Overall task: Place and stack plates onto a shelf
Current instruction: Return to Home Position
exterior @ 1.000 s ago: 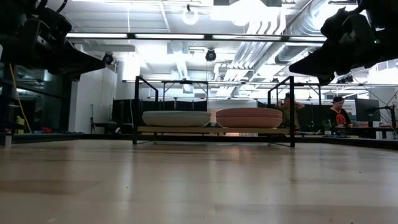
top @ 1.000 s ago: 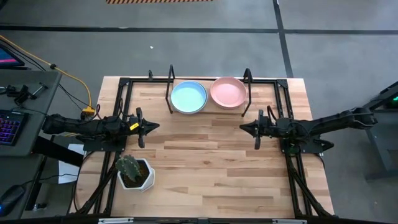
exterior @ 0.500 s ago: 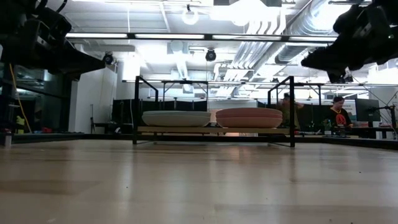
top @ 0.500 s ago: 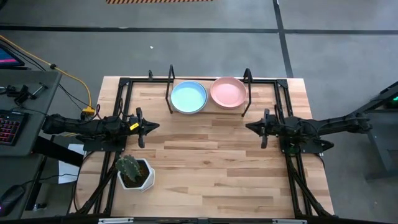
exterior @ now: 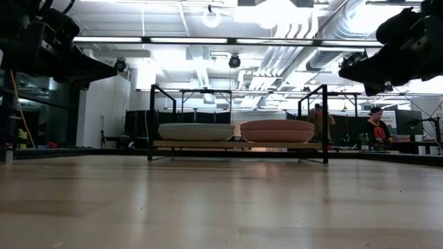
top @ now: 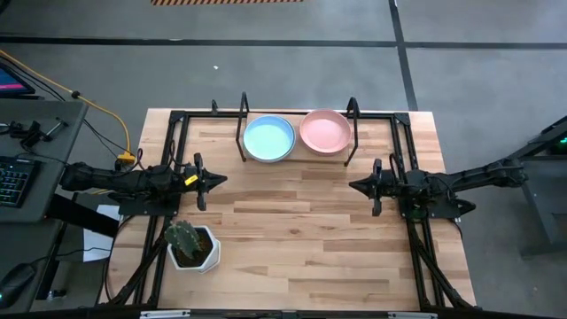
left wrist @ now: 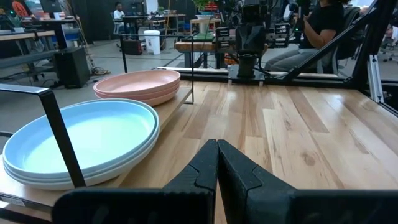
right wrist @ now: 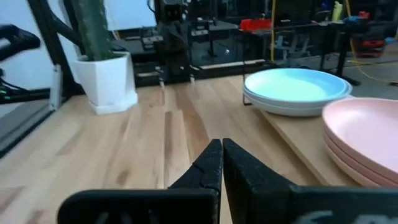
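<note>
Two stacks of plates rest on the light-wood shelf (top: 297, 152) at the table's far edge: light blue plates (top: 268, 138) on the left, pink plates (top: 324, 131) on the right. No mint plate shows. In the low view the blue stack (exterior: 196, 131) and the pink stack (exterior: 277, 131) sit side by side between black brackets. My left gripper (top: 221, 180) hangs shut over the table's left part, pointing right. My right gripper (top: 353, 186) hangs shut over the right part, pointing left. Both are empty and off the table, nearer than the shelf.
A white pot with a cactus (top: 191, 245) stands near the table's left near corner. A black tube frame (top: 403, 159) runs around the table's edges. The wooden top between the grippers (top: 292, 204) is bare. People sit in the room beyond the table (exterior: 377, 128).
My right gripper has drawn back toward the table's right edge and moved slightly nearer, staying shut. The left arm and the plates have kept still.
</note>
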